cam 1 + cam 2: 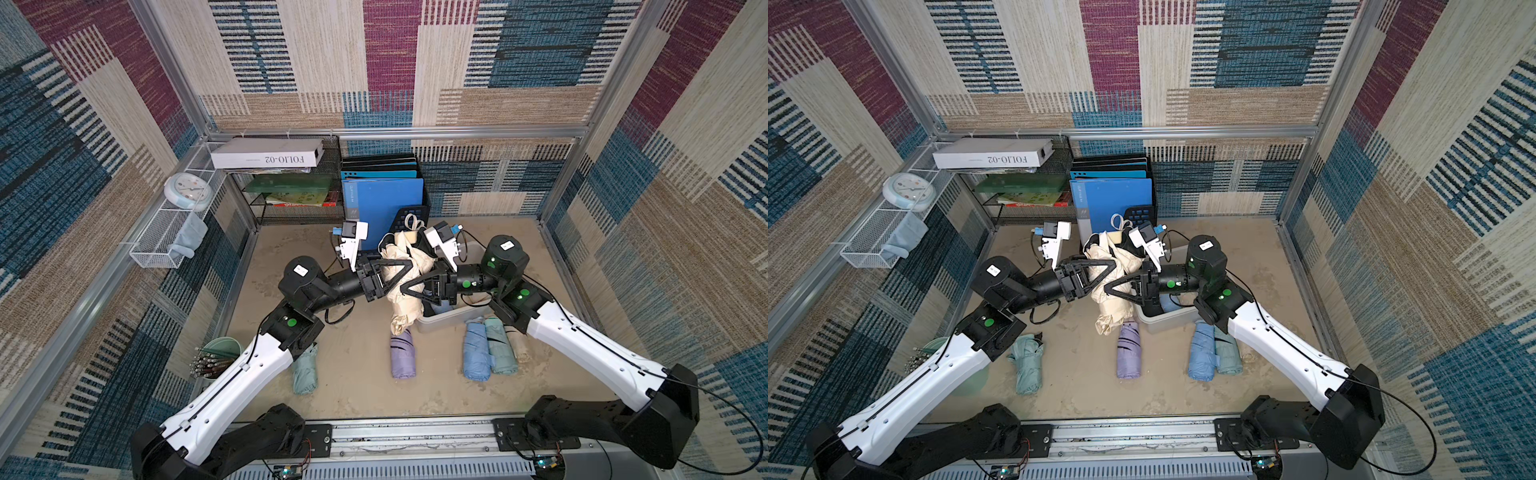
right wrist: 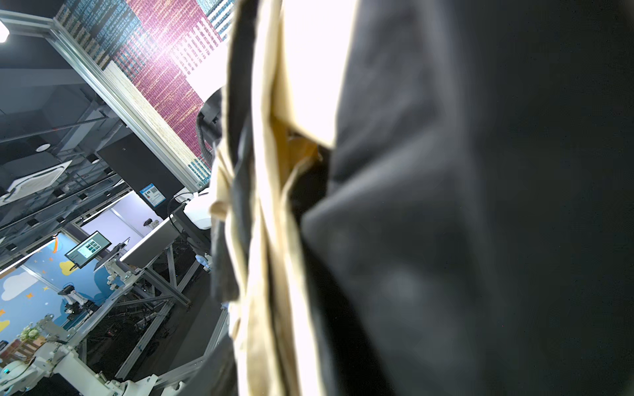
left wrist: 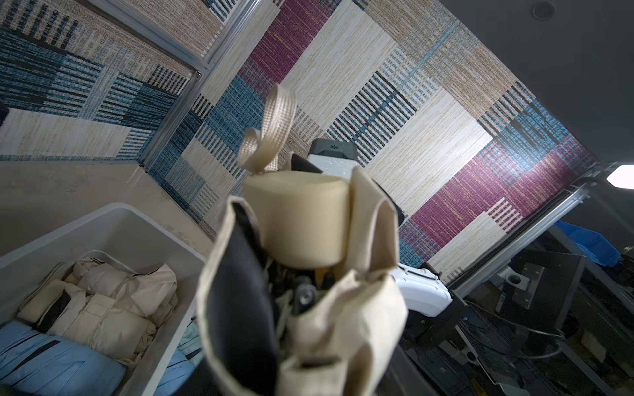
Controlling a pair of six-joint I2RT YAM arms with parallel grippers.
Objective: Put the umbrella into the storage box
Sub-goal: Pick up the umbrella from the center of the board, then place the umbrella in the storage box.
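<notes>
1. In both top views, the left claw (image 1: 399, 270) (image 1: 1104, 268) is gripping the cream umbrella (image 1: 401, 307) (image 1: 1106, 318) mid-length and holding it steeply tilted, handle end up. The right claw (image 1: 409, 289) (image 1: 1115, 287) is pressing in from the opposite side, but whether it is clamping cannot be told. The storage box (image 1: 453, 318) (image 1: 1167, 322) is sitting just below and behind the right claw.
2. In the left wrist view, the umbrella (image 3: 298, 223) is looming directly ahead of the claw. Its canopy is loosely bunched and showing black lining. The box (image 3: 113, 212) is lying off to one side, with a second cream umbrella (image 3: 103, 308) inside.
3. In the right wrist view, cream-and-black fabric (image 2: 271, 240) is filling the lens. The carry appears to be under way. The next move is likely calling for swinging the bundle over the rim and lowering it lengthwise.
</notes>
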